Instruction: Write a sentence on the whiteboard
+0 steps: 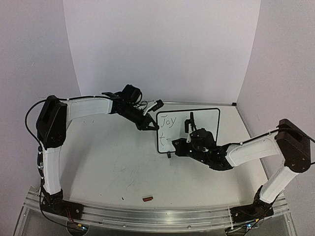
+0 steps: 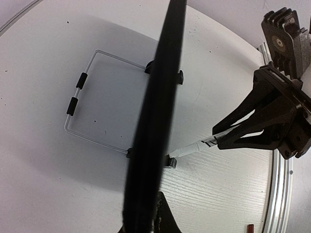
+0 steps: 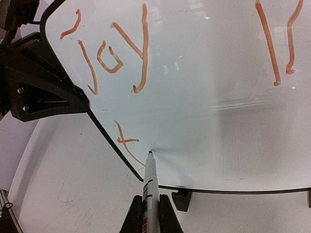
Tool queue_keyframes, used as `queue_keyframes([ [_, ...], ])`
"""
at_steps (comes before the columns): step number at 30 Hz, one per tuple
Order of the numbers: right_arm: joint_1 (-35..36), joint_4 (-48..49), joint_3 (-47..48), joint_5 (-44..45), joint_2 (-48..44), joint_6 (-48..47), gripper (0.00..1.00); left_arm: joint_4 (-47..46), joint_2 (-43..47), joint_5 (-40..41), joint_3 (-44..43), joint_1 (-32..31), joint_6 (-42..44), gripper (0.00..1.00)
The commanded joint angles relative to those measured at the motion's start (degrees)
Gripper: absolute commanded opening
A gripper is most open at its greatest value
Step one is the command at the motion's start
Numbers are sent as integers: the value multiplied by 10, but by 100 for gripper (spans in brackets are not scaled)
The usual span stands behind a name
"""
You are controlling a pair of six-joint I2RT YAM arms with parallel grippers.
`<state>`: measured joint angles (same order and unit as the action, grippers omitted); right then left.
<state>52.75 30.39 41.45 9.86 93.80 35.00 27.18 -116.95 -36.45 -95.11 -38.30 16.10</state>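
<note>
The right end effector [image 3: 150, 206] holds the pen [image 3: 149, 177] on the board [image 3: 209, 121], past "t" [image 3: 125, 142]; the left end effector [image 1: 150, 125] pinches its edge. Next should be "o".

whiteboard [image 1: 197, 120] upright on table [image 1: 108, 162], left gripper [image 1: 150, 125] at its left edge, marker [image 3: 149, 182] in right gripper [image 3: 150, 206] touching its front

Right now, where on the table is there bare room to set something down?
Bare table lies between the left arm, the whiteboard and the red scrap near the front rail. Crowded at the whiteboard: left gripper clamps its edge, right gripper holds the marker to it.
</note>
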Motion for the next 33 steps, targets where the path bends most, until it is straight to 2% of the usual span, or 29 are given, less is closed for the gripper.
queue_keyframes([
  [1, -2, 10, 16, 23, 6, 4, 0, 27, 16, 30, 13, 2, 16, 0],
  [16, -1, -1, 34, -5, 33, -11, 0, 28, 17, 31, 13, 2, 17, 0],
  [33, -2, -40, 21, 42, 7, -3, 0, 28, 17, 31, 14, 2, 17, 0],
])
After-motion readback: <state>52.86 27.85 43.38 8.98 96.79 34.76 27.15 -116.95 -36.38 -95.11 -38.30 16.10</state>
